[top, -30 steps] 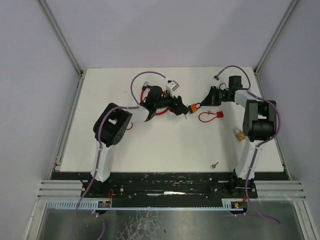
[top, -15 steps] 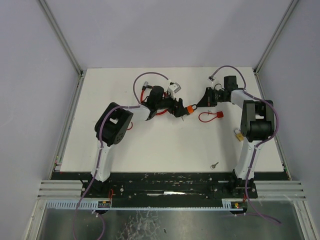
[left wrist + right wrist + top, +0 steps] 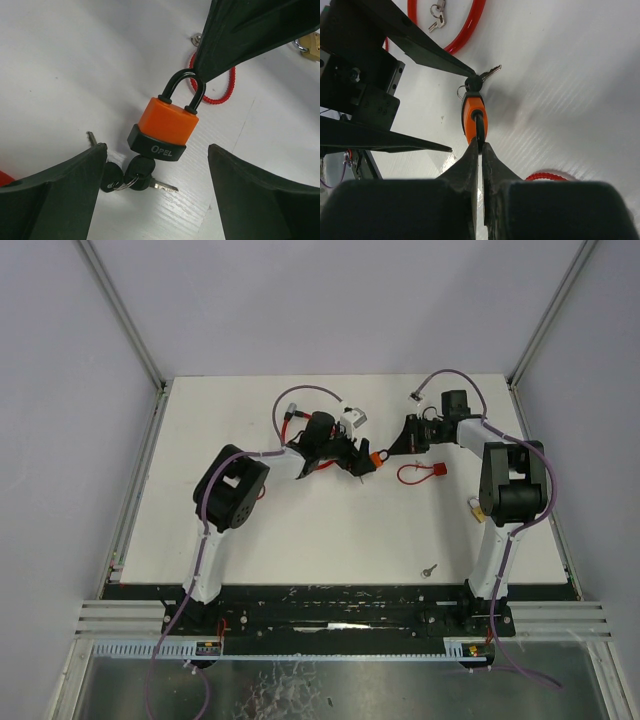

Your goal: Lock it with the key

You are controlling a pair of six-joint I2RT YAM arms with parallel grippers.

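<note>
Padlock (image 3: 167,127) was held over the middle of the surface (image 3: 300,530), its shackle pinched in the closed right hand (image 3: 481,145) and a key (image 3: 142,170) in its base. The left hand (image 3: 156,152) stood wide, a finger on either side of it. A red cord (image 3: 220,90) lay just to the right. Only the top view showed a loose key (image 3: 428,569) by the near edge.

Bright, even overhead light it was; the white table (image 3: 300,530) glared mildly, a soft shadow lay beside the padlock (image 3: 472,117), and the wrist-view foregrounds were blurred.
</note>
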